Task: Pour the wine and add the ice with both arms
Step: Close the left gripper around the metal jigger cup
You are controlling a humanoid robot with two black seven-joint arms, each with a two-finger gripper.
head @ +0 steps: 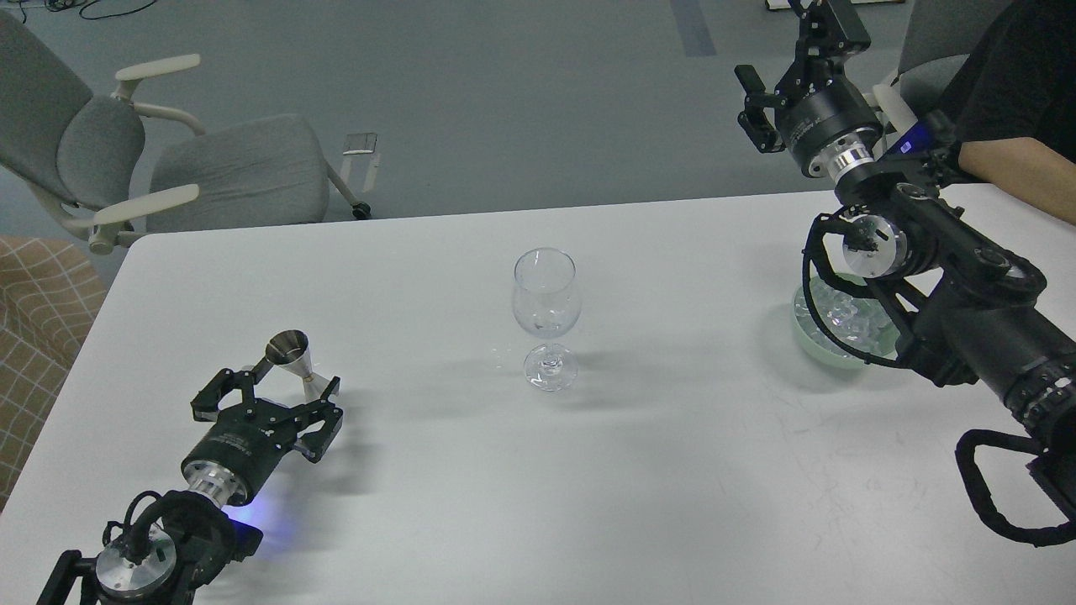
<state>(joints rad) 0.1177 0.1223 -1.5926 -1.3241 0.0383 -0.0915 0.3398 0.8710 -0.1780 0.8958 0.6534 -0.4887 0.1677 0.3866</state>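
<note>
A clear stemmed wine glass (546,307) stands upright at the table's middle. A steel jigger (287,348) stands at the front left. My left gripper (292,382) is open, with one finger on each side of the jigger's lower half; I cannot tell if the fingers touch it. A pale green bowl (809,332) at the right holds the ice (845,315), a heap of small clear cubes, partly hidden by my right arm. My right gripper (786,52) is open and empty, raised high beyond the table's far edge, well above and behind the bowl.
The white table (672,470) fills most of the view's lower part. A person's bare forearm (1013,176) rests at the far right corner, close to my right arm. A grey office chair (168,160) stands beyond the far left edge. Checked fabric (34,311) lies off the left edge.
</note>
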